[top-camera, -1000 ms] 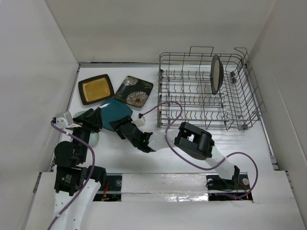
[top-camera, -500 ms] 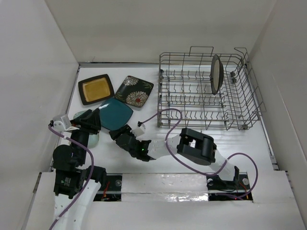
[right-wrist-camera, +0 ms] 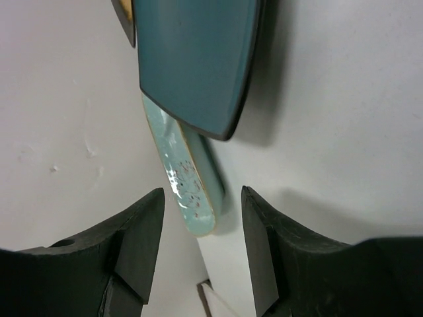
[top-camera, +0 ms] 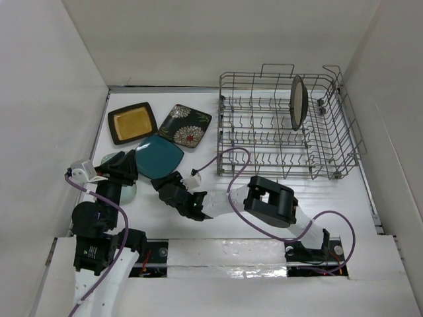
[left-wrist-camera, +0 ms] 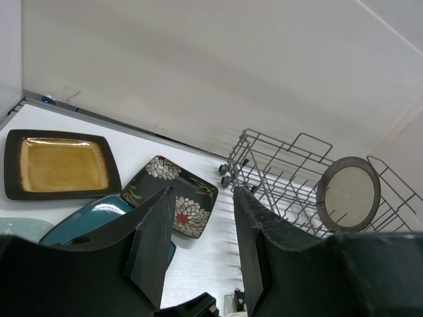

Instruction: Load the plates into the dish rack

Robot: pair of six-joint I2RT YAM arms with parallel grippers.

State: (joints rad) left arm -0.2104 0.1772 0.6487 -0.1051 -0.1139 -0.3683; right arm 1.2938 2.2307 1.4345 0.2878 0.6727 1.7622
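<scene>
The grey wire dish rack [top-camera: 284,135] stands at the back right, with the round metallic plate [top-camera: 299,102] upright in it. The mustard-centred black plate [top-camera: 132,122], the flowered black plate [top-camera: 185,125] and the teal plate [top-camera: 160,157] lie at the back left. My left gripper [top-camera: 127,164] is open and empty beside the teal plate's left edge. My right gripper [top-camera: 160,183] is open and empty just in front of the teal plate [right-wrist-camera: 192,59]. The left wrist view shows the flowered plate [left-wrist-camera: 198,191] between my open fingers and the rack [left-wrist-camera: 284,178] beyond.
A pale mint plate [right-wrist-camera: 187,188] lies partly under the teal plate's near edge, in line with my right gripper [right-wrist-camera: 201,198]; it also shows under my left arm [top-camera: 127,192]. White walls close in the left, back and right. A purple cable [top-camera: 231,158] loops by the rack.
My right gripper has pulled back toward the near left, away from the teal plate, which now lies a little farther back. My left gripper has shifted slightly left.
</scene>
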